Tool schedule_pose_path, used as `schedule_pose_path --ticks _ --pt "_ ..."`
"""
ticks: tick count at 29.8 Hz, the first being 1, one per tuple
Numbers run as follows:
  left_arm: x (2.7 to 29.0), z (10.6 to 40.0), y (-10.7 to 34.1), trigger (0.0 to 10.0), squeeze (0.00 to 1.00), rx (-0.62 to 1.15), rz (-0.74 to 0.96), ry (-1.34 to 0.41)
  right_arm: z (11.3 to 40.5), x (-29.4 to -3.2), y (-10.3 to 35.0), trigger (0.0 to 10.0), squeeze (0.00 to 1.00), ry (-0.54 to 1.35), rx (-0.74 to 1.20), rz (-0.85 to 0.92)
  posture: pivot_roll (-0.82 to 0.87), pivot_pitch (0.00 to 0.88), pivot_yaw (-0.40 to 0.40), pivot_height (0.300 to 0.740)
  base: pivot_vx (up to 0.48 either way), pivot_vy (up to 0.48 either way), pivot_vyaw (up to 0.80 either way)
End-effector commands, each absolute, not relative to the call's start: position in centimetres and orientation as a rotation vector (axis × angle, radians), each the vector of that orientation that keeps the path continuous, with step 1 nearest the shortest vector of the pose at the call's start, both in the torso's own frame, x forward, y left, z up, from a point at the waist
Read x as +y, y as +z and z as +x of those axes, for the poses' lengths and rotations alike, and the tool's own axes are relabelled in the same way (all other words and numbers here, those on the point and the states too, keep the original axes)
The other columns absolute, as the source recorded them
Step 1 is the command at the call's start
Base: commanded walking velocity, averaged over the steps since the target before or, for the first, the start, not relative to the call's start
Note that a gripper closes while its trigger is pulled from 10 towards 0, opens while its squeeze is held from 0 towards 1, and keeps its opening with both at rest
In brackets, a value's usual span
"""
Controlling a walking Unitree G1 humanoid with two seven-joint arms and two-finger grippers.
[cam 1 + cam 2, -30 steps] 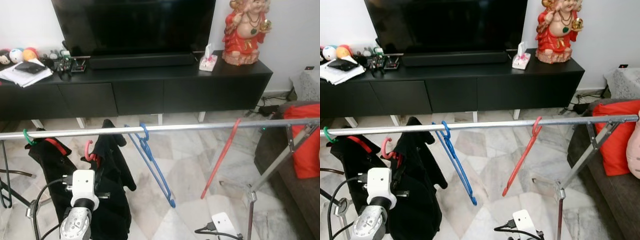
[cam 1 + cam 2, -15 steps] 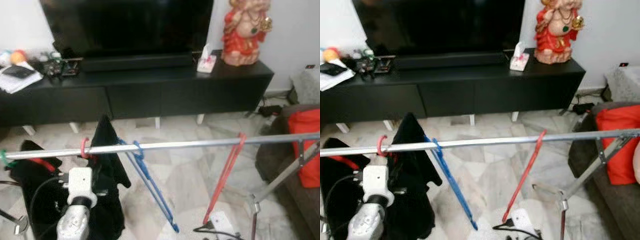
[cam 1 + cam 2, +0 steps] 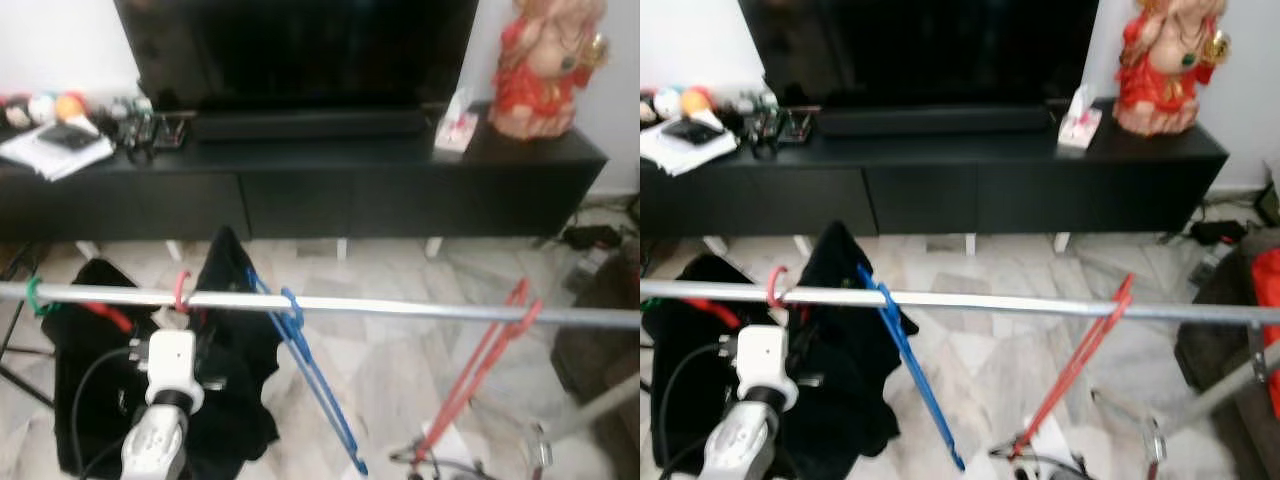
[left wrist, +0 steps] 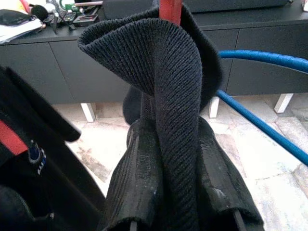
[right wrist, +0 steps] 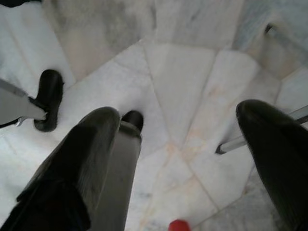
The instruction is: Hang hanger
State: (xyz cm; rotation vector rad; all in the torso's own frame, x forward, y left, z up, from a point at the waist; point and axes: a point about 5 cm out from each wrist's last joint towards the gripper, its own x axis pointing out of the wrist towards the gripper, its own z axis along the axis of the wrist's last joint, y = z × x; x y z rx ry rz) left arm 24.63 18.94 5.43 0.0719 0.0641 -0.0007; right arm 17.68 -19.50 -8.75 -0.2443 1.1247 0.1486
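Here, left gripper [image 4: 168, 192] raised, apparently clamping black garment [image 4: 163, 96]

Before me: long black low TV cabinet [image 3: 400, 185], white wall [image 3: 60, 45], pale veined marble floor [image 3: 990, 340].

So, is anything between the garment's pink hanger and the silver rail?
Nothing visible: the hanger's pink hook already appears over the silver rail, beside the blue hanger. The left gripper pinches its black knit garment.

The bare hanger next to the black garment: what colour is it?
Blue hanger, clearest in the right eye view.
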Motion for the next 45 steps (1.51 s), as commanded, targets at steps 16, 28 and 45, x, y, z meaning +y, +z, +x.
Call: schedule_pose_path --ticks 16,28,45 --pt "20.5 27.6 6.1 10.0 0.00 0.155 0.075 -0.122 17.6 -18.9 -8.9 10.0 0.00 0.170 1.120 -0.243 -0.06 0.000 0.042 0.740 0.000 0.000 0.00" --pt "20.6 27.4 4.5 10.0 0.00 0.257 0.081 -0.163 17.5 -18.7 -8.9 10.0 0.00 0.171 1.121 -0.238 -0.06 0.000 0.056 0.740 0.000 0.000 0.00" --pt "20.5 26.0 4.1 10.0 1.00 0.203 0.063 -0.107 17.6 -18.7 -8.9 10.0 0.00 0.174 1.117 -0.241 -0.05 0.000 0.047 0.740 0.000 0.000 0.00"
